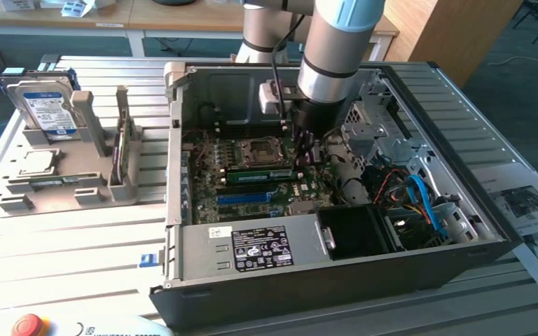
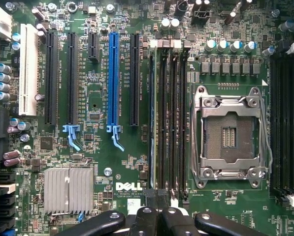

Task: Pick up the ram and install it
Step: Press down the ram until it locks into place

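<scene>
The ram (image 1: 260, 175) is a slim green stick lying along a memory slot on the motherboard inside the open computer case (image 1: 344, 280). In the wrist view the ram (image 2: 156, 123) shows edge-on as a pale strip in the outermost of the black slots beside the processor socket (image 2: 229, 132). My gripper (image 1: 305, 162) hangs down into the case at the stick's end toward the exterior view's right. In the wrist view my gripper (image 2: 159, 199) has its fingers drawn together right at that end of the slot. Whether they touch the stick is hidden.
A grey parts holder (image 1: 64, 189) stands at the exterior view's left with a blue-labelled hard drive (image 1: 50, 105) and a square processor chip (image 1: 37, 162). Inside the case are the power supply (image 1: 250, 245), blue and red cables (image 1: 419, 196) and drive cages. A red stop button (image 1: 28, 325) sits in front.
</scene>
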You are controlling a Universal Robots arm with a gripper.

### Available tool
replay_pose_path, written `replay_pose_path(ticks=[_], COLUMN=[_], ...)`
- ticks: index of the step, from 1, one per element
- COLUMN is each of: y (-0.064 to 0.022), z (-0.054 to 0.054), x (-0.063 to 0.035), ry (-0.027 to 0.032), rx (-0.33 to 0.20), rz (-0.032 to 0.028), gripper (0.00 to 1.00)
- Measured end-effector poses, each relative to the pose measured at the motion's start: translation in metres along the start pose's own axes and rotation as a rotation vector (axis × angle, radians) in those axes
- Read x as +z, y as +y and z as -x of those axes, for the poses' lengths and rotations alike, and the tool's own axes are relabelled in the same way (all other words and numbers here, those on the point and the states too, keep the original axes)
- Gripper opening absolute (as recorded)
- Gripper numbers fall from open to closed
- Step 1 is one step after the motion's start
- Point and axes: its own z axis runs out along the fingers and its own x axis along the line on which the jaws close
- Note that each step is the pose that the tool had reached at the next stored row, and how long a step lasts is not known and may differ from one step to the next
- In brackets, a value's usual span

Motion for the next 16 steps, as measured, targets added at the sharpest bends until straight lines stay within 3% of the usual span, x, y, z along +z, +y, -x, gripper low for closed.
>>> replay_pose_path(ticks=[16], y=[-0.0001], z=[-0.0001], x=[0.005], ry=[0.0004], rx=[0.0], rz=[0.0001], gripper=[0.11])
